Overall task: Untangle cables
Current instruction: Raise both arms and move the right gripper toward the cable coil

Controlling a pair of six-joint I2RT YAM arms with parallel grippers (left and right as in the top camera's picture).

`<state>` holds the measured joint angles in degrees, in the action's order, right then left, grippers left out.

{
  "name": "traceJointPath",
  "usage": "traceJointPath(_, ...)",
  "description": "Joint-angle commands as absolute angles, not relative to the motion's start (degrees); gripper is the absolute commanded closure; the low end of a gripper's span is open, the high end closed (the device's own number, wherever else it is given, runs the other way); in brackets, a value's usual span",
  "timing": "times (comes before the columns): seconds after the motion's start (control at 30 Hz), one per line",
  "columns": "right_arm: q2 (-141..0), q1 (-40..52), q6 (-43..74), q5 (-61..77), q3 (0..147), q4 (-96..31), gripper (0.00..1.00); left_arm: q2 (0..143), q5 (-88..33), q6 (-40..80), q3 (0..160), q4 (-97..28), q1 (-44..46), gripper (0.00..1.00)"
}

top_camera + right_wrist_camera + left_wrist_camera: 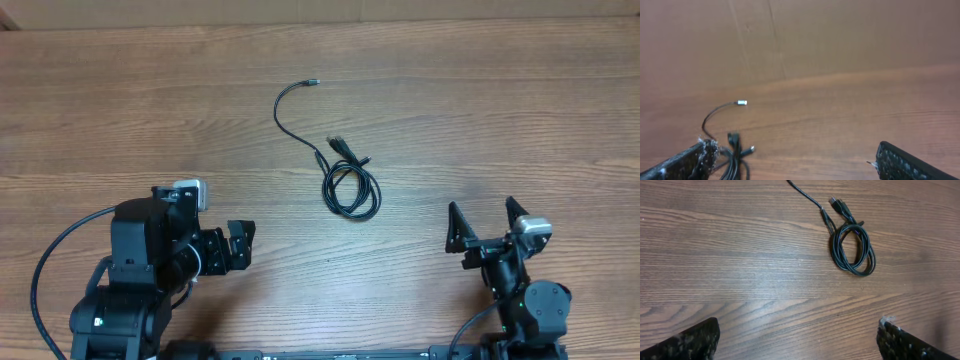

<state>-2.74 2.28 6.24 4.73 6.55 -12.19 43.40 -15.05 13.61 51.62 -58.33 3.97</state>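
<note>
The counter (480, 100) is brightly and evenly lit, with faint shadows. The right wrist view is blurry, most toward twelve o'clock.

Cables (352, 190) on the bench (520, 90) middle, one end trailing behind-left, left jaws before-left, right jaws before-right.

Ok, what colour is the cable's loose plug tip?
Silver; the plug tip shows best in the right wrist view.

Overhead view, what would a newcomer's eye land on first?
The black cables, coiled in a small bundle mid-way across the wooden table, one plug-tipped tail trailing toward the far edge. Then the left gripper and right gripper, both open, flanking it, touching nothing.
</note>
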Motion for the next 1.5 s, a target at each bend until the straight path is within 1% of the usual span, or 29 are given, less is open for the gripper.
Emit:
traceJointPath(0.0,-6.2,2.2,7.7,5.3,12.1,-15.2,0.00,43.5,-16.1,14.4,53.0,-57.8,3.5,0.00)
traceJointPath(0.2,-15.9,2.2,7.7,8.0,21.0,-20.9,0.00,43.5,-16.1,14.4,53.0,-56.7,3.5,0.01)
traceJointPath(0.4,-27.9,2.2,7.7,11.1,32.8,-29.8,0.00,43.7,-16.0,14.3,53.0,-55.3,3.5,0.00)
traceJointPath(0.77,-50.2,2.4,7.7,14.3,58.1,-54.3,0.00,49.4,-12.9,14.2,53.0,-55.2,3.5,0.00)
traceJointPath(0.9,-58.7,5.0,7.7,14.2,67.1,-63.7,0.00,52.3,-10.8,14.2,53.0,-55.4,3.5,0.00)
traceJointPath(1.03,-66.2,11.5,7.0,11.7,73.8,-69.1,0.00,55.6,-8.0,14.2,53.0,-56.2,4.0,0.00)
traceJointPath(1.13,-70.1,18.6,7.1,5.2,76.3,-69.9,0.00,57.5,-6.9,14.4,53.0,-57.4,4.9,0.00)
traceJointPath(1.2,-71.6,23.5,7.1,1.7,76.4,-67.6,0.00,58.4,-7.0,14.4,53.0,-58.4,5.3,0.00)
traceJointPath(1.4,-74.0,28.6,9.2,10.4,76.2,-58.8,0.00,58.8,-7.1,14.4,53.0,-59.3,5.3,0.00)
traceJointPath(1.47,-75.6,29.3,9.2,11.1,76.2,-56.5,0.06,58.8,-7.1,14.4,53.0,-59.1,5.3,0.00)
